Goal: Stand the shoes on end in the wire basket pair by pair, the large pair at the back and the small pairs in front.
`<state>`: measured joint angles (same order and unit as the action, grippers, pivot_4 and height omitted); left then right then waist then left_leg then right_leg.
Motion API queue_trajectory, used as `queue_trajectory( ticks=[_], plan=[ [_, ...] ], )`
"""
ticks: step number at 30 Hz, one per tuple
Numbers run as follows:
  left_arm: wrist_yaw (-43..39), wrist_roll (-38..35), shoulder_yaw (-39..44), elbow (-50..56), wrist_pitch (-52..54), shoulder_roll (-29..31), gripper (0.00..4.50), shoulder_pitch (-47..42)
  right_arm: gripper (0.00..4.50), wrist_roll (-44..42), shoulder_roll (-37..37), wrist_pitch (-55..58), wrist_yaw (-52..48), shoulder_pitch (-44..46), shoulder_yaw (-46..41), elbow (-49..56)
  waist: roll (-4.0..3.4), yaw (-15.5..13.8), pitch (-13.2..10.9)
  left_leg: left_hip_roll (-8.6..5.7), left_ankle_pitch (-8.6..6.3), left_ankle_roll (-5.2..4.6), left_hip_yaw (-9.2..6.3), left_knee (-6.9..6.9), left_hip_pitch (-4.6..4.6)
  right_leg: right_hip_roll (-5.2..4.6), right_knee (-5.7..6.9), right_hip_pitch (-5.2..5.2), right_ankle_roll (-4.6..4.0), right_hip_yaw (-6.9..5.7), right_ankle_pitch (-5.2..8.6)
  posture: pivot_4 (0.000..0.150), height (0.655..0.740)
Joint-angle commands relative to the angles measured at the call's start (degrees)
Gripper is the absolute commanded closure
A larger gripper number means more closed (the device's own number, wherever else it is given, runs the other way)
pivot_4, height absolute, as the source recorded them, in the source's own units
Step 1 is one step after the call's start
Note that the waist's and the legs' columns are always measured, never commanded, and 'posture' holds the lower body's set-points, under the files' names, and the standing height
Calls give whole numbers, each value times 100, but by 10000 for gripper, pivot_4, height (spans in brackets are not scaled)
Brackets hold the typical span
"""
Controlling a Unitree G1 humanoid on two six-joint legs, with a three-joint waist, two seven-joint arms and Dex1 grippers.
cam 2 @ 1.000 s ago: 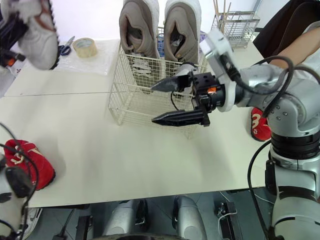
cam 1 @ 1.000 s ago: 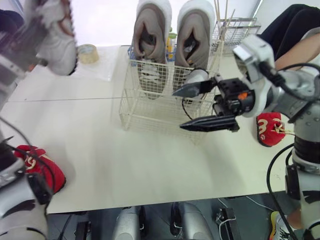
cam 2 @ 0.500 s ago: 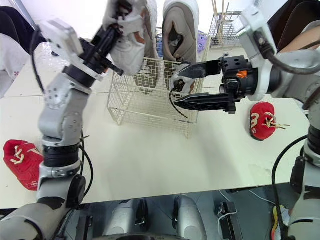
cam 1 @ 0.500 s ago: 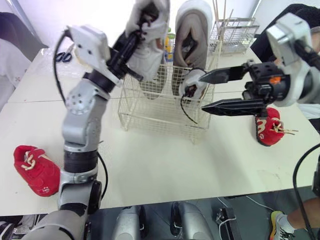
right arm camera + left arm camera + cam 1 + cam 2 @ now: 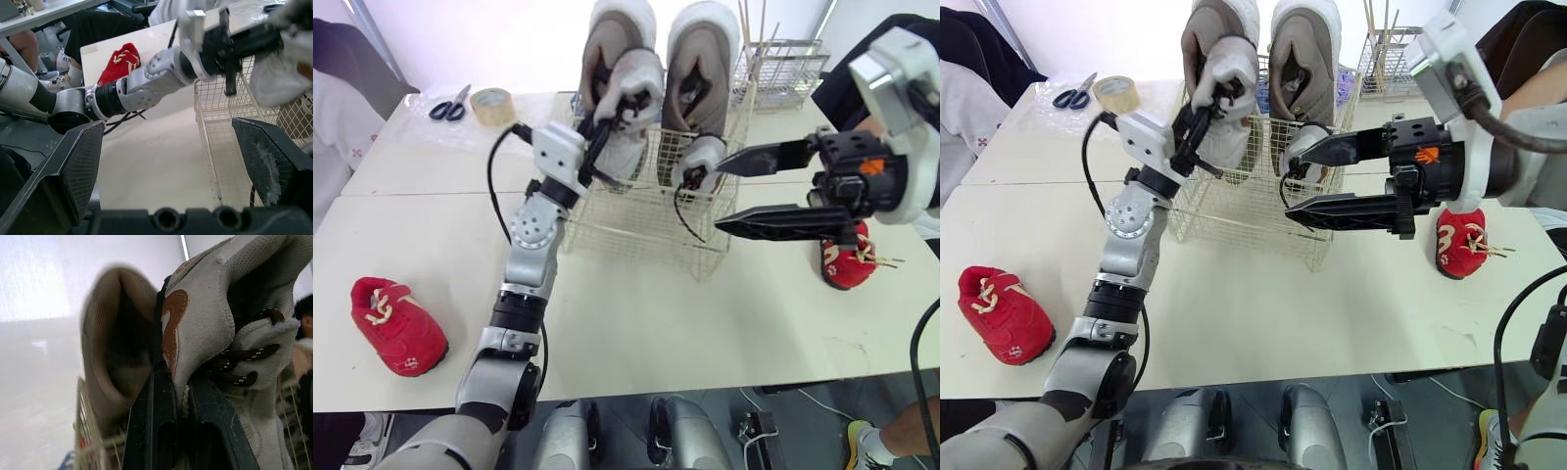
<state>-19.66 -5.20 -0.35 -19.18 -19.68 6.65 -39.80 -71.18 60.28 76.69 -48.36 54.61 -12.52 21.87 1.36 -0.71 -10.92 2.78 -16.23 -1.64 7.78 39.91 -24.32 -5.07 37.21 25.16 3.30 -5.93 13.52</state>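
Shoe [image 5: 631, 93] in left claw [image 5: 177, 376]

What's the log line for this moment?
left tool shut on small white shoe at wire basket front | right tool open beside basket | large pair upright at back | red shoes on table

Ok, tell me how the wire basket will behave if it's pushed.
The wire basket looks thin and light, so it probably slides on the smooth table. The large shoes standing tall at its back likely make it top-heavy, so a high push might tip it.
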Motion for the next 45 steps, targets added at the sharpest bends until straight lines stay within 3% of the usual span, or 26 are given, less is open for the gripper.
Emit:
queue_trajectory(
  ticks=[1,7,8,9,13,22,28,33,36,37,45],
  plan=[
    [33,-144,7,146,211,-117,44724,232,0,-274,74,-23,253,135,-253,41,0,1,0,1,-1,-1,0,2,-4,-1,0,3,0,0,0,1500,7400],
    [46,-474,18,1127,1232,-177,44724,887,0,-334,-114,-221,495,-14,-163,81,-14,22,9,1,-3,-4,-1,5,-5,-4,-2,1,3,0,-1,1500,7400],
    [22,-547,26,1320,1406,-142,37215,957,0,-295,-149,-276,490,-45,-136,67,-18,26,11,2,-3,-4,-1,5,-5,-2,-2,2,3,0,-1,1500,7400],
    [12,-632,45,1500,1587,-116,34215,1016,0,-258,-178,-331,479,-73,-108,55,-21,37,13,2,-3,-4,-1,4,-5,0,-2,2,3,0,-1,1500,7400],
    [50,-962,134,2334,2335,-3,13278,1311,0,-138,-296,-533,418,-141,4,32,-27,114,16,8,-3,-3,0,2,-4,7,-2,3,3,0,-1,1500,7400],
    [-40,-1785,354,4304,4024,713,13278,2121,0,327,-492,-1081,-52,-302,268,-189,-38,117,22,3,-1,0,-4,5,-5,8,0,0,3,-1,-1,1500,7400],
    [138,-2275,600,4988,4681,884,13278,2306,0,531,-554,-1330,-420,-445,316,-285,-38,110,22,0,0,1,-5,6,-8,7,-2,0,3,3,-1,1500,7400],
    [461,-3771,1522,5525,5690,1214,13278,2133,0,513,-713,-1431,-644,-398,338,-448,-39,132,21,6,2,6,-7,5,-6,6,0,1,3,4,-1,1500,7400],
    [485,-4891,2060,5775,6091,1636,5206,2157,0,477,-855,-1523,-729,-334,250,-667,-38,136,20,7,12,23,-8,5,-6,7,1,1,3,4,-1,1500,7400],
    [545,-5196,2215,5840,6205,1819,457,2172,0,446,-906,-1533,-759,-277,219,-774,-38,134,21,6,17,32,-8,5,-6,7,0,0,3,4,-1,1500,7400],
    [1422,-7283,2832,6090,6630,2985,457,2612,0,528,-994,-1647,-1033,-75,164,-1264,-37,119,19,0,20,38,-10,6,-5,6,-2,-6,3,4,-1,1500,7400]
  ],
)
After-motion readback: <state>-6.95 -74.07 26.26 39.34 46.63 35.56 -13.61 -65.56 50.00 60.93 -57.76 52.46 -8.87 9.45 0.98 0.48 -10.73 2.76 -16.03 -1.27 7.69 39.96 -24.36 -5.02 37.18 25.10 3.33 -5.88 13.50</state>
